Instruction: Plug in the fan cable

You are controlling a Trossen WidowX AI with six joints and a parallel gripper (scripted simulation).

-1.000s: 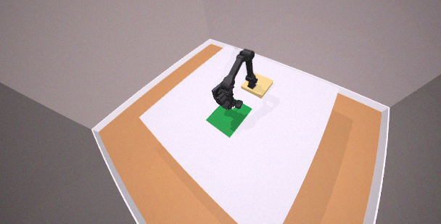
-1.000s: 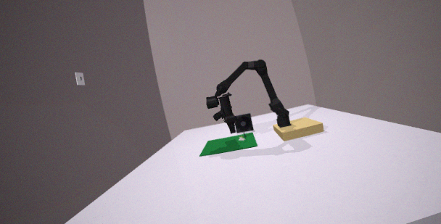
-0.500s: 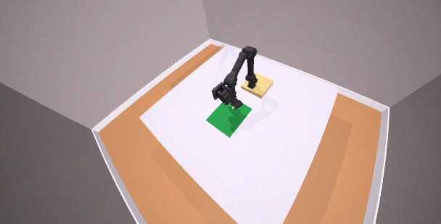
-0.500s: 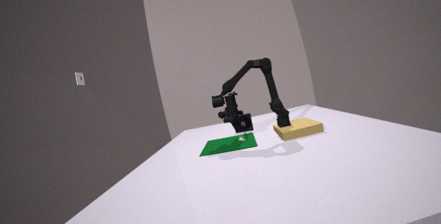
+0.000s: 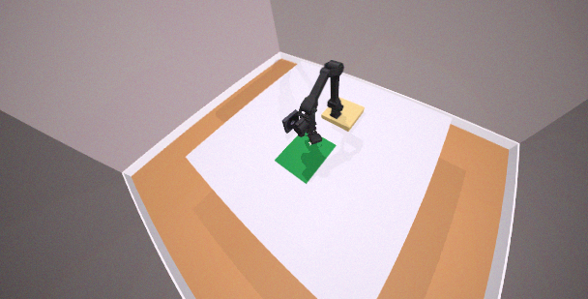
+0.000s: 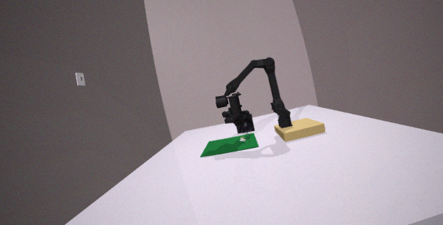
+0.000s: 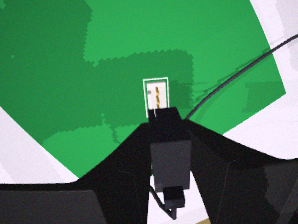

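Note:
A green board (image 5: 296, 164) (image 6: 222, 147) (image 7: 80, 36) lies flat on the white table top. Its small white four-pin header (image 7: 153, 95) (image 6: 242, 139) stands on the board. My gripper (image 7: 164, 128) (image 5: 313, 138) (image 6: 241, 130) is shut on the dark plug (image 7: 170, 159) and holds it a little above the board, its tip just short of the header. A thin black cable (image 7: 233, 79) runs off to the right across the board. A black square body (image 6: 248, 122), probably the fan, shows right behind the gripper.
A tan block (image 5: 349, 118) (image 6: 304, 129) under the arm's base sits just behind the board. The white table top (image 5: 338, 210) is bordered by orange strips (image 5: 169, 195) and a low white rim.

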